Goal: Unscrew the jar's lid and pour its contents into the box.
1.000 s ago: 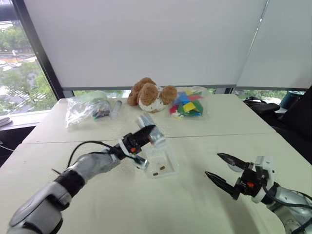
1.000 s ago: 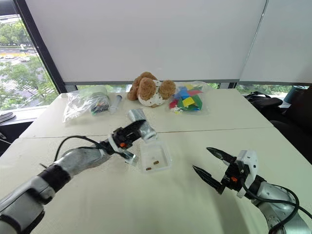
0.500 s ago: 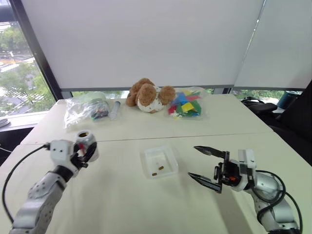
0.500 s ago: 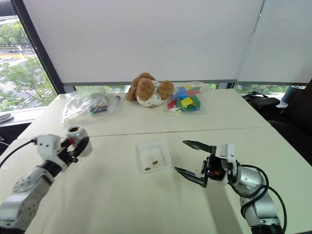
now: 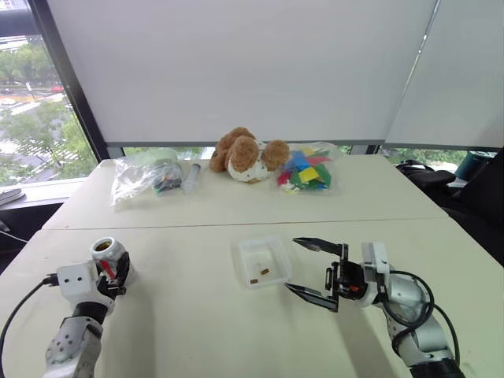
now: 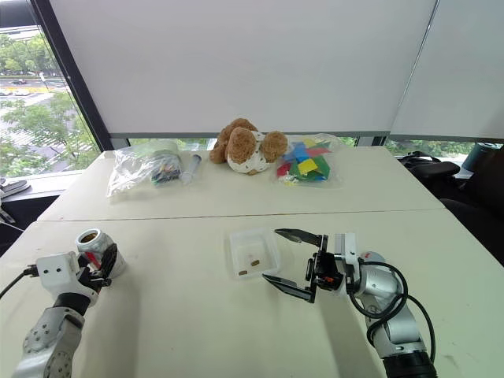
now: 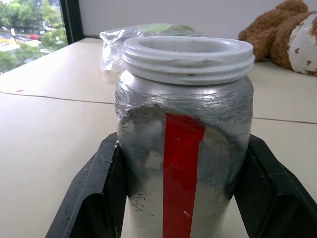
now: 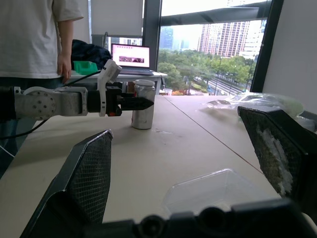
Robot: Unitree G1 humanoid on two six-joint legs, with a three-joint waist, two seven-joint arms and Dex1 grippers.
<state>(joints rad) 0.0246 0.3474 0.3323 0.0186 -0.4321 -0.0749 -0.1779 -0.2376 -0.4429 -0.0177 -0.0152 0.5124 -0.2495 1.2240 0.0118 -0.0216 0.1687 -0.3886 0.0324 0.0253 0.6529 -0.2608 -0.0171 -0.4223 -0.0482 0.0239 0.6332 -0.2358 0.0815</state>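
Jar poured out, now being set down

The jar (image 5: 109, 256) stands upright with its lid off, near the table's left edge, well apart from the box (image 5: 261, 262). The left gripper (image 5: 113, 273) pinches it on both sides. A few brown bits (image 5: 260, 274) lie in the box, so the pouring looks done. Next, I think, the left gripper should let go. The right gripper (image 5: 307, 267) hangs spread wide and empty just beside the box, pointing left.
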